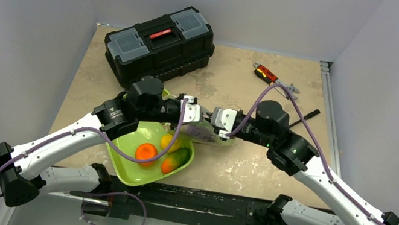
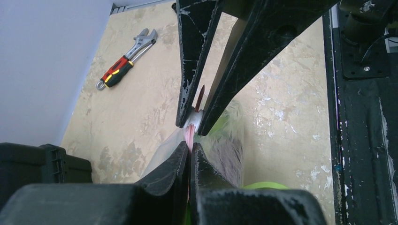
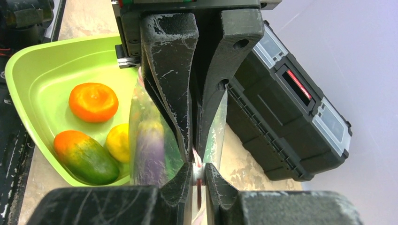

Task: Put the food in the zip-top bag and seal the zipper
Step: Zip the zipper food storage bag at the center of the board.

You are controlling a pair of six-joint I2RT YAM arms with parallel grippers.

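- Left end effector (image 2: 190, 149): clenched on the pink zipper (image 2: 189, 136). The strip runs straight into its closed fingers.
- Right end effector (image 3: 199, 172): also grasping the zipper, pinching it just beside the left one, tip to tip.
- Bag (image 3: 217, 131): held by its mouth edge between the two end effectors, hanging beside the far right edge of the tray (image 3: 37, 75). I cannot tell whether its bottom rests on the counter (image 1: 261, 92).
- Inside the bag I see a purple eggplant (image 3: 150, 150). The plastic blurs anything else in there.
- In the tray lie an orange (image 3: 93, 101), a yellow fruit (image 3: 118, 143) and an orange-green fruit (image 3: 87, 157).
- The black toolbox (image 1: 159, 44) sits closed at the far left. A red-handled wrench (image 2: 124, 58) lies at the far right, well apart from the bag.
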